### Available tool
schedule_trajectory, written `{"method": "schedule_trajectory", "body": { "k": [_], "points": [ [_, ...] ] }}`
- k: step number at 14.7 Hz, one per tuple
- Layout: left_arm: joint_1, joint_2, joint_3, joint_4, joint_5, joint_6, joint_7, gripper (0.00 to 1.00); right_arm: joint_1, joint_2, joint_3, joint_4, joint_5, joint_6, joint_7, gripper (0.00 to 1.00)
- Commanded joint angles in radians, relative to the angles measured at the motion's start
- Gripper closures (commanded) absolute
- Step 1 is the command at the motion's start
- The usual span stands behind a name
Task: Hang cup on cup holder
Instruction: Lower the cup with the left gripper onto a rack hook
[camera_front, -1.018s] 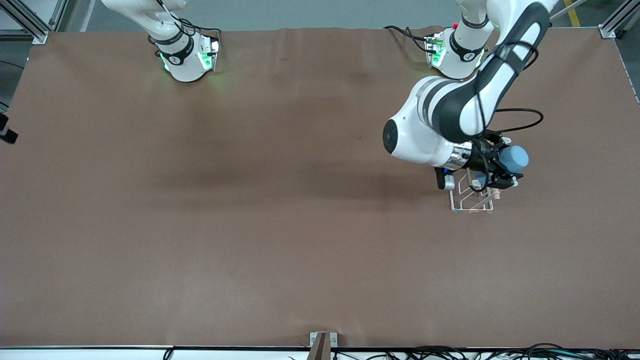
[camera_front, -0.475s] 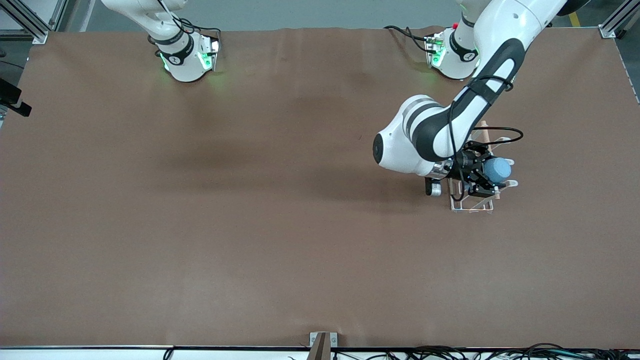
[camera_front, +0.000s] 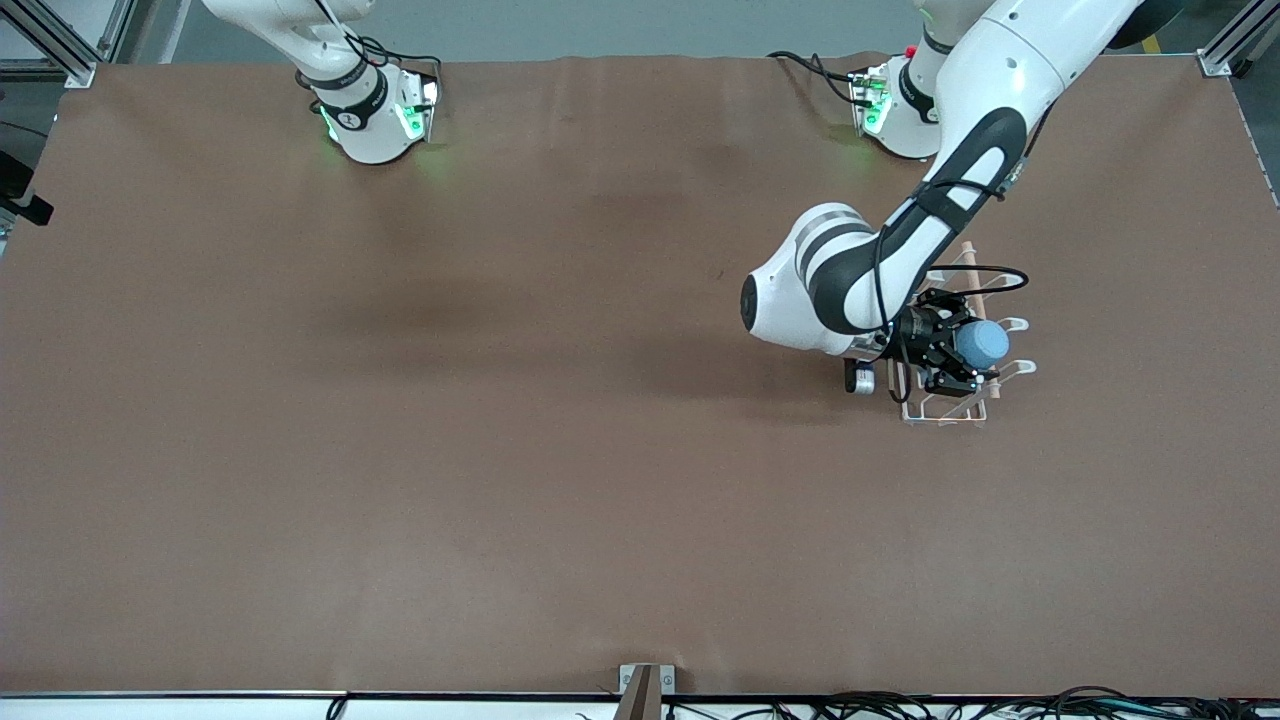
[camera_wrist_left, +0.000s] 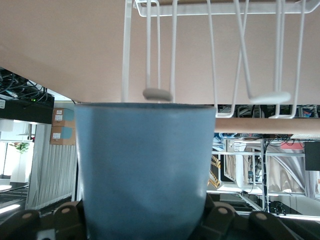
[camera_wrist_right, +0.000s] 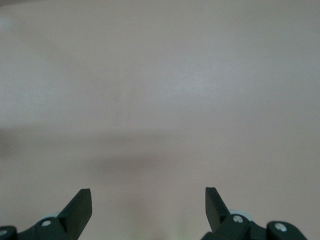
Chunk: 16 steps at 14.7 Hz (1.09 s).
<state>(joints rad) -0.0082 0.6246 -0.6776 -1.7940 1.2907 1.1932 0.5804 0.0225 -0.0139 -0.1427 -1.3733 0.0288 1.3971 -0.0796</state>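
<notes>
Front view first, operator: your left gripper (camera_front: 957, 362) is over the cup holder (camera_front: 950, 400), fingers clamped on the cup (camera_front: 984, 343). The holder sits toward the left arm's end of the table (camera_front: 500, 450), white wire base down, wooden dowel (camera_front: 964, 262) poking out past the arm. You've got wide bare brown surface nearer the camera and toward the right arm's end; the table's edge at the left arm's end is well apart from the holder. No writing you can read here, only green lights at both arm bases. Your right arm waits, folded up at its base, gripper out of this view.

Left wrist view: the cup (camera_wrist_left: 144, 170) fills the middle, light blue and matte, held between the black fingers (camera_wrist_left: 62, 220) at its narrow end. No label or brand on it. Its wide rim sits just beside one loop-tipped prong (camera_wrist_left: 157, 93) of the holder (camera_wrist_left: 215, 60); whether they touch, you cannot tell. A second prong tip (camera_wrist_left: 270, 97) stands off to one side, clear of the rim. The dowel (camera_wrist_left: 265, 125) runs past the cup's rim. Small labels on boxes in the background are unreadable.

Right wrist view: your right gripper (camera_wrist_right: 148, 202) hangs over bare table (camera_wrist_right: 160, 90), black fingertips (camera_wrist_right: 80, 200) spread wide apart, nothing between them. No markings anywhere.
</notes>
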Motion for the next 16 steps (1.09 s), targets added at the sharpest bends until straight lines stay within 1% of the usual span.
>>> {"method": "schedule_trajectory", "body": {
  "k": [1, 3, 4, 7, 8, 10, 11, 14, 16],
  "points": [
    [0.010, 0.014, -0.007, -0.008, 0.038, -0.004, -0.010, 0.49, 0.017, -0.021, 0.008, -0.024, -0.024, -0.001, 0.029, 0.00],
    [0.014, 0.017, -0.007, -0.008, 0.039, -0.004, -0.013, 0.49, 0.013, -0.023, 0.020, -0.026, -0.024, -0.004, 0.034, 0.00],
    [0.014, 0.027, -0.007, -0.008, 0.041, -0.004, -0.014, 0.49, -0.004, -0.023, 0.044, -0.026, -0.024, -0.009, 0.032, 0.00],
    [0.017, 0.035, -0.007, -0.024, 0.059, -0.004, -0.042, 0.45, -0.036, -0.023, 0.080, -0.033, -0.024, -0.018, 0.046, 0.00],
    [0.019, 0.049, -0.005, -0.025, 0.071, -0.004, -0.054, 0.42, -0.039, -0.023, 0.083, -0.033, -0.024, -0.027, 0.046, 0.00],
    [0.020, 0.050, -0.007, -0.030, 0.078, -0.004, -0.080, 0.25, -0.041, -0.024, 0.083, -0.043, -0.024, -0.032, 0.044, 0.00],
    [0.020, 0.049, -0.007, -0.030, 0.078, -0.006, -0.091, 0.00, -0.047, -0.026, 0.084, -0.046, -0.024, -0.032, 0.043, 0.00],
    [0.020, 0.041, -0.007, -0.021, 0.076, -0.006, -0.128, 0.00, -0.061, -0.027, 0.104, -0.047, -0.024, -0.032, 0.043, 0.00],
    [0.022, 0.037, -0.008, 0.033, 0.065, -0.006, -0.142, 0.00, -0.066, -0.026, 0.106, -0.047, -0.024, -0.033, 0.040, 0.00]
  ]
}}
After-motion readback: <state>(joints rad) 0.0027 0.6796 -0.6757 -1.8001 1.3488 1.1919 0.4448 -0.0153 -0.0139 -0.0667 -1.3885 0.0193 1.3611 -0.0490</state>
